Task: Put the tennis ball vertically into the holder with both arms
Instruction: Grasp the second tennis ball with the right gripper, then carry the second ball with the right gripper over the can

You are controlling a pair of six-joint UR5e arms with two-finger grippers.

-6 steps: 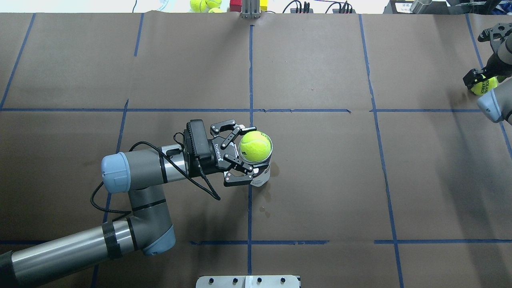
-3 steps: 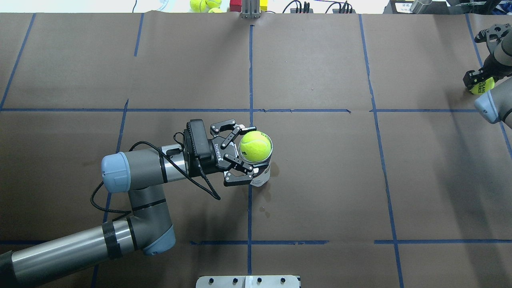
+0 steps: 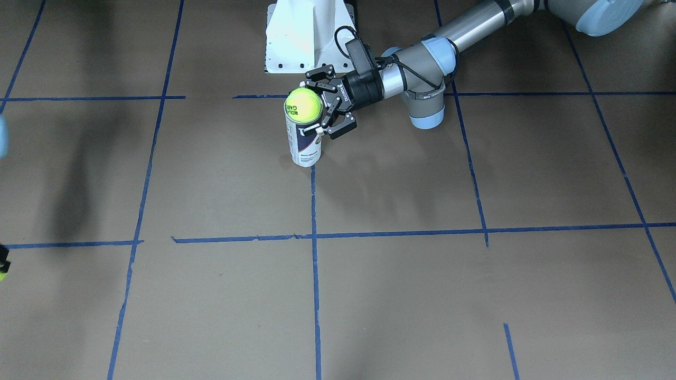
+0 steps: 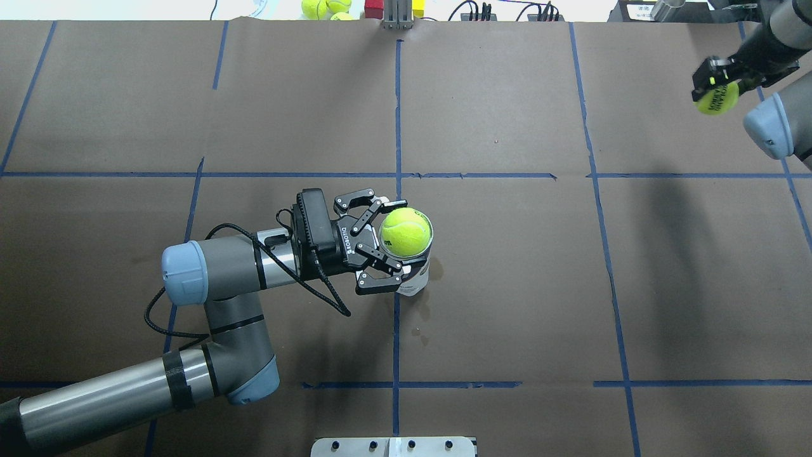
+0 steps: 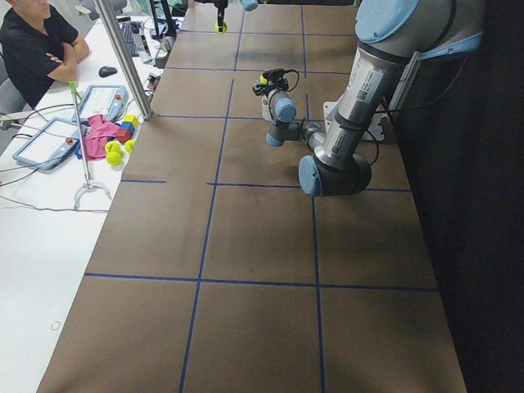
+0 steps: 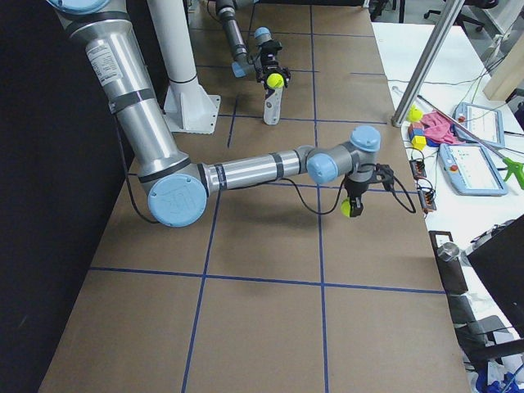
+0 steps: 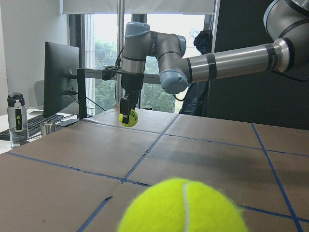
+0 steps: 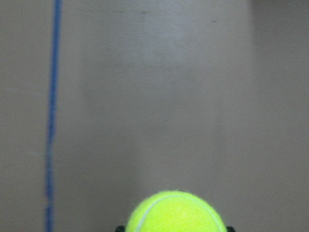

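Left gripper [image 4: 388, 249]: jaws open around the upper part of the holder [image 3: 304, 138], which stands upright on the brown surface [image 4: 507, 285] at centre. One tennis ball [image 4: 406, 231] sits at the holder's mouth, apparently not seated deeper. Right gripper [image 4: 715, 81]: jaws closed on a second tennis ball [image 4: 717, 98], lifted clear of the surface at the far right edge, well apart from the holder. Risk: the mouth looks occupied; lowering the carried ball onto it could dislodge either ball or tip the holder.
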